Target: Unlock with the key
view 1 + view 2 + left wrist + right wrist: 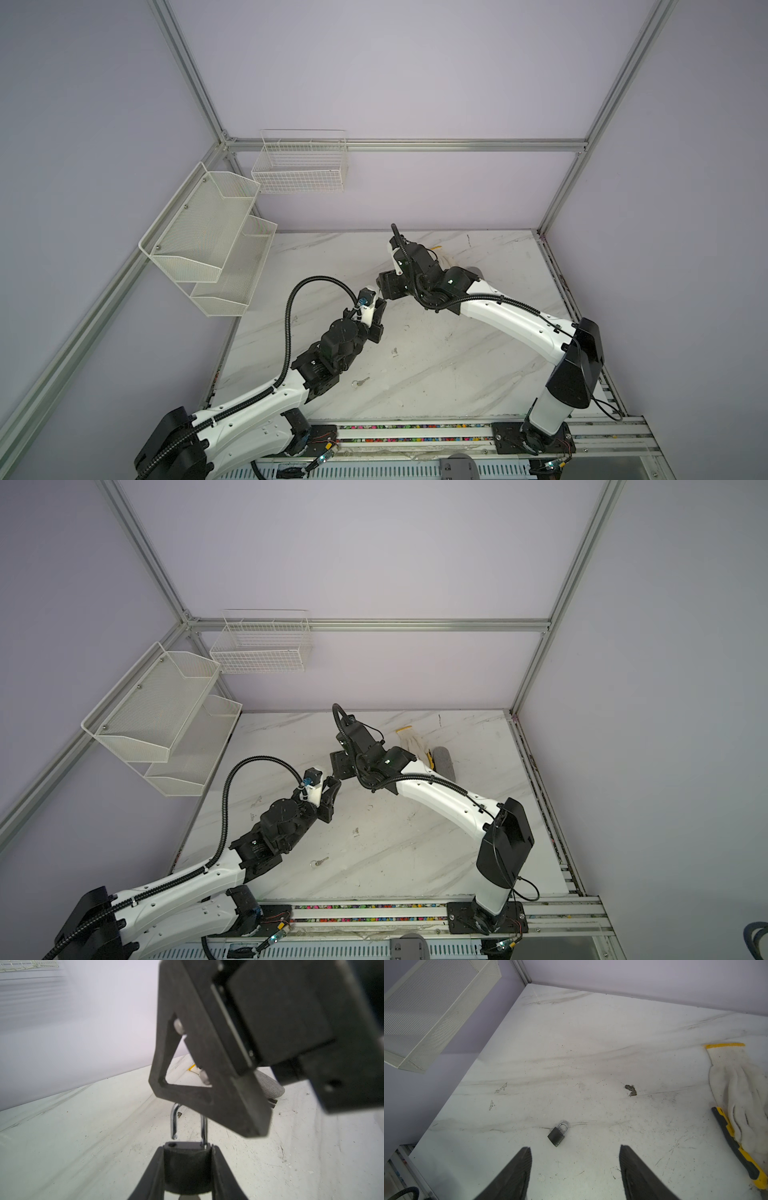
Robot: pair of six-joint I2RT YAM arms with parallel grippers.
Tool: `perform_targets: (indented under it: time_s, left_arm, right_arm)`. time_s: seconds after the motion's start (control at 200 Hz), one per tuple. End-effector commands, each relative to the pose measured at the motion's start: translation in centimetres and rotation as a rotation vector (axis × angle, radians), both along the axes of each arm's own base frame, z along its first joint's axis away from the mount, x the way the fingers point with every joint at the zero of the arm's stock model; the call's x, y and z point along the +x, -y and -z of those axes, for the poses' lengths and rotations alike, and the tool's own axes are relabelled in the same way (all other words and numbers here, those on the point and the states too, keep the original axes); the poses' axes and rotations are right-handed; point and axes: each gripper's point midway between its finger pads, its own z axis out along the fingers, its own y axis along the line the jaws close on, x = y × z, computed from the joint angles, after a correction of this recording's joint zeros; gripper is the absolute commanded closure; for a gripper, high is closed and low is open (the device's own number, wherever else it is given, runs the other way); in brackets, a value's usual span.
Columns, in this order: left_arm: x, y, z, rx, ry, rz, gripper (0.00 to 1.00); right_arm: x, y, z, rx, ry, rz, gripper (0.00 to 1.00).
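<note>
The padlock [187,1167] is clamped in the left gripper [188,1148], shackle sprung open. The right gripper [574,1148] is spread wide, empty. A key [360,382] lies near the worktop's [457,374] front edge.

Reaches both arms inward, tips nearly meeting; clamps left gripper [188,1148] partway shut, holds right gripper [575,1148] just beside it, jaws spread wide.

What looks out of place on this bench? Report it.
The padlock clamped in the left gripper has its shackle sprung, one leg out of the body, while a small key lies loose on the tabletop near the front edge. A second padlock lies shut on the tabletop.
</note>
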Motion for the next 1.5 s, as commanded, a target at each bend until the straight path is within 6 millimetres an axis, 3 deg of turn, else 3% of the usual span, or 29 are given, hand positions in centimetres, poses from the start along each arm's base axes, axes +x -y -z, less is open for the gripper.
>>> perform_targets:
  time_s: [0.0, 0.085, 0.385, 0.735, 0.96, 1.145, 1.25, 1.495]
  left_arm:
    - [-0.2, -0.6, -0.7, -0.025, 0.052, -0.017, 1.00]
    - [-0.2, -0.6, -0.6, -0.020, 0.054, -0.018, 1.00]
    - [0.0, -0.5, -1.0, -0.026, 0.066, -0.020, 1.00]
    - [0.0, -0.6, -1.1, -0.019, 0.078, -0.024, 1.00]
    - [0.0, -0.5, -1.6, -0.025, 0.097, -0.022, 1.00]
    - [0.0, -0.3, -1.5, -0.016, 0.100, -0.008, 1.00]
    - [0.0, -0.2, -1.6, -0.017, 0.101, -0.003, 1.00]
    - [0.0, 0.1, -1.7, -0.020, 0.103, 0.006, 1.00]
  right_arm:
    - [-0.2, 0.5, 0.2, -0.048, -0.009, -0.023, 0.30]
    - [-0.4, 0.2, -0.6, -0.026, 0.003, -0.049, 0.30]
    - [0.1, 1.2, 0.9, -0.102, -0.020, -0.013, 0.30]
    - [1.1, 2.7, 0.6, -0.135, -0.033, 0.006, 0.30]
    - [0.6, 2.8, 0.5, -0.142, -0.042, -0.044, 0.30]
    - [1.2, 4.6, -2.4, -0.124, 0.027, 0.032, 0.30]
    - [0.9, 3.9, -3.2, -0.089, 0.024, -0.004, 0.29]
    - [0.8, 2.0, -2.1, -0.072, -0.011, -0.067, 0.28]
